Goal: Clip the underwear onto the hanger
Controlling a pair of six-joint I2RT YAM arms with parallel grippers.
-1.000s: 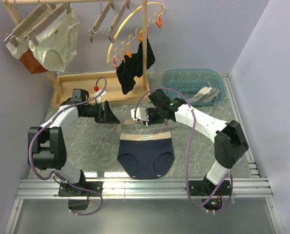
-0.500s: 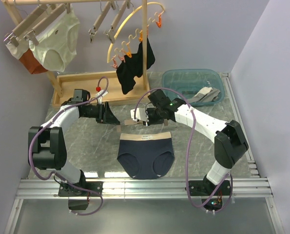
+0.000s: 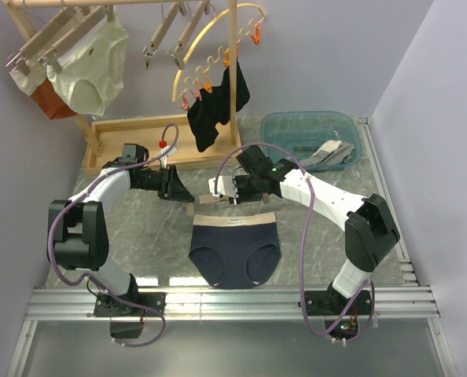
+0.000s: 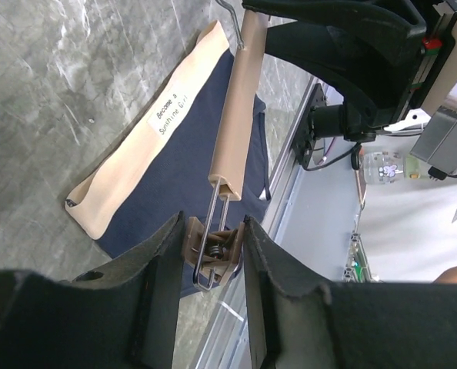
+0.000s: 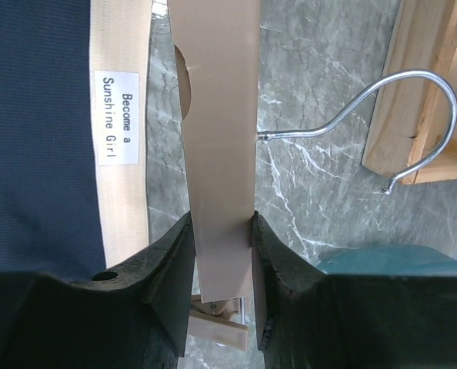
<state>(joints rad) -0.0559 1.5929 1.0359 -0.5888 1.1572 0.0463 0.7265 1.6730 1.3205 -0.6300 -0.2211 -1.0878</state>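
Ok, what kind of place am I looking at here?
Likely a lab mock-up of a laundry corner: a wooden rack hung with briefs, a basin of clothes, and two robot arms bolted to a marbled table.

I see the hanger (image 5: pixel 217 138) in my right claw (image 5: pixel 221 223), its end clip inside my left claw (image 4: pixel 211 231); the underwear (image 3: pixel 235 250) lies on the tabletop (image 3: pixel 139 228) just beneath both.
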